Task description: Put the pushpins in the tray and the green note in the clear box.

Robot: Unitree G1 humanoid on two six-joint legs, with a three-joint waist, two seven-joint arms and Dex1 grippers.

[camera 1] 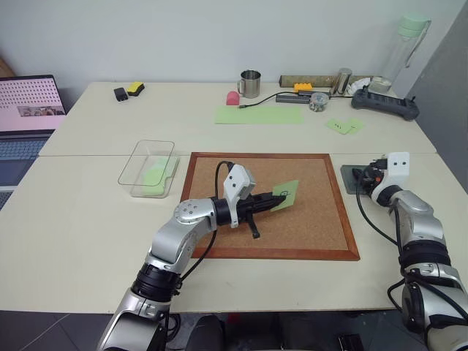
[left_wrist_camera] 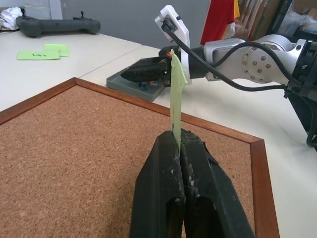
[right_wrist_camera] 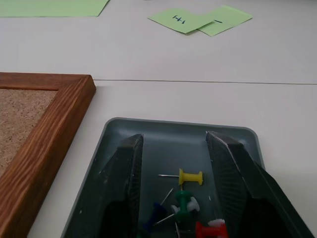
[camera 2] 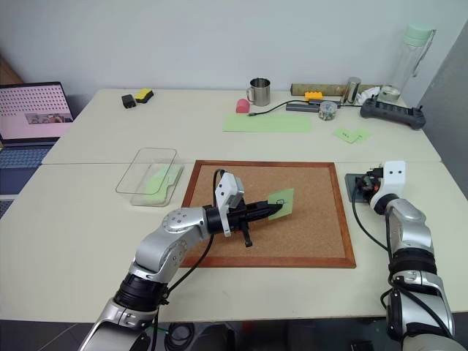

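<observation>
My left pincer (camera 1: 275, 202) reaches level across the cork board (camera 1: 307, 219), its fingers pressed together on the edge of the green note (camera 1: 287, 193), which stands lifted above the board; the clear box (camera 1: 139, 162) lies on the table further left. My right pincer (right_wrist_camera: 173, 148) hangs apart over the tray (right_wrist_camera: 173, 130), where the pushpins (right_wrist_camera: 188, 198) lie between its fingers.

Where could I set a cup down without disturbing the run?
Bare tabletop lies in front of the corkboard, and left of it below the clear box. The back-left, between the laptop and the mug, is mostly free. Crowded: the back-right, and around the tray, where the right pincer hovers.
</observation>
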